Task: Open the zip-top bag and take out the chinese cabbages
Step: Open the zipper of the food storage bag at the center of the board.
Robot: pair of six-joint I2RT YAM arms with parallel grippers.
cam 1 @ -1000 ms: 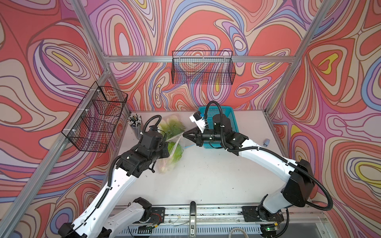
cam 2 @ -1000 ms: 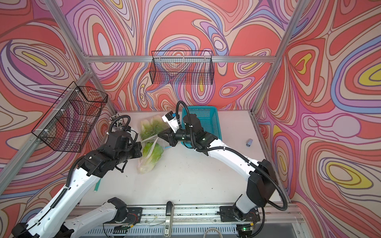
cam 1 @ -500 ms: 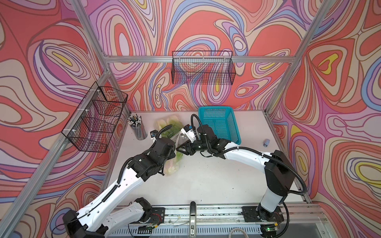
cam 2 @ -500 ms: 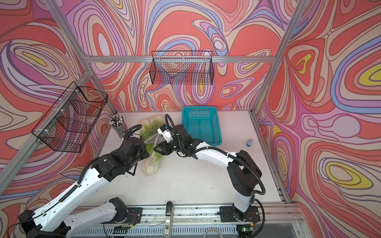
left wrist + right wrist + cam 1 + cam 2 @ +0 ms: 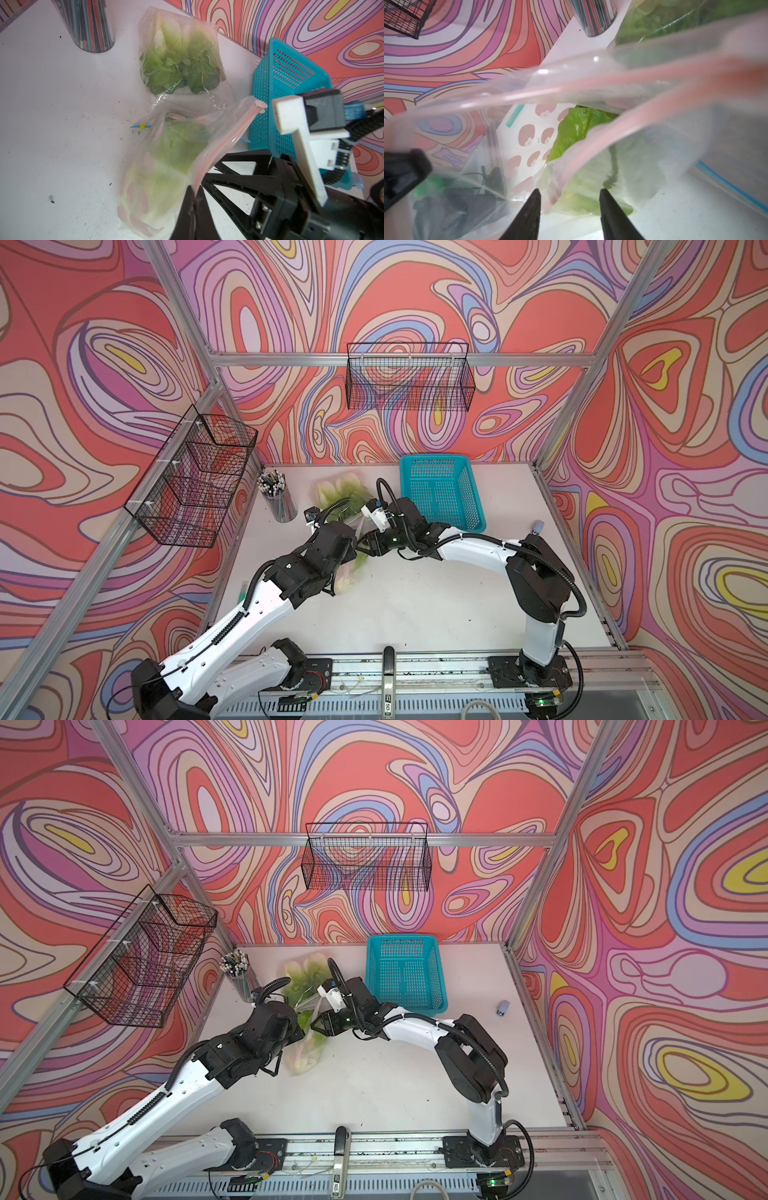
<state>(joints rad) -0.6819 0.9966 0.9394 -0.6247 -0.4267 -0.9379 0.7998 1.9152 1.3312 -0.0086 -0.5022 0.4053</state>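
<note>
The zip-top bag (image 5: 352,572) (image 5: 145,182) is clear with pink dots and a pink zip strip (image 5: 228,137), and it lies left of the table's middle. Its mouth gapes. Pale green chinese cabbages (image 5: 174,153) (image 5: 577,128) show inside it. My left gripper (image 5: 195,192) (image 5: 354,551) is shut on the pink rim and holds it up. My right gripper (image 5: 569,192) (image 5: 314,1025) is open at the mouth, its fingers either side of the other rim and a cabbage end, gripping nothing.
A second clear bag of leafy greens (image 5: 340,493) lies behind, toward the back wall. A teal basket (image 5: 440,489) stands at the back, a cup of pencils (image 5: 276,499) at the back left. A small grey object (image 5: 538,527) sits at the right edge.
Both grippers came down and forward with the bag. My right gripper opened and now sits at the bag's mouth. The left gripper stays shut on the rim.
</note>
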